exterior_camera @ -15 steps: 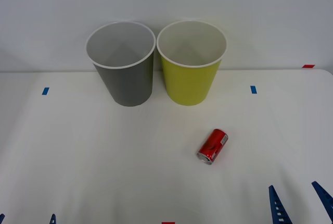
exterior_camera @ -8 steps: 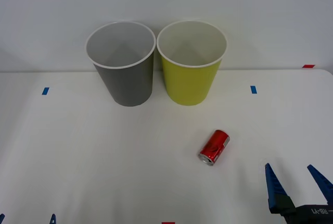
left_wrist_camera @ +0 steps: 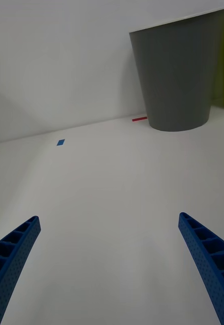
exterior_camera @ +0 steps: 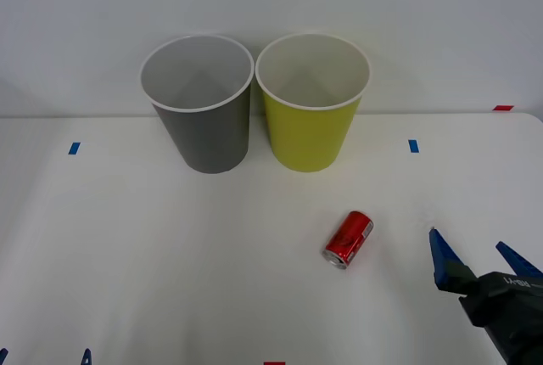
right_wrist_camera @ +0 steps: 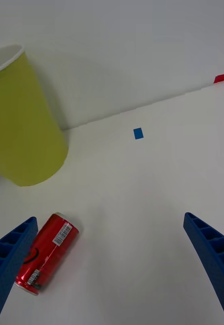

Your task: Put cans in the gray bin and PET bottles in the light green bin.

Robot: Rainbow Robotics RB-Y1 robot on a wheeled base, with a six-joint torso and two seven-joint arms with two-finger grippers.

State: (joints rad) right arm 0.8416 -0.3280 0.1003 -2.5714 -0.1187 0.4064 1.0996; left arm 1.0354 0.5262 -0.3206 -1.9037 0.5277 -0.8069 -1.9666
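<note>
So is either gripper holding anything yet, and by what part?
Nothing is held. The right gripper is open, beside the small red drink can lying on the white table. The left gripper is open over bare table.

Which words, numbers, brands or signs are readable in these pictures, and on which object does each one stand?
Only the lettering on the right gripper can be read.
Red can: a white barcode label and dark markings, too small to read.
Right gripper: small white lettering on its black body, "RB-Y1".
Gray bin and light green bin: no text.
Blue and red tape marks on the table: no text.
</note>
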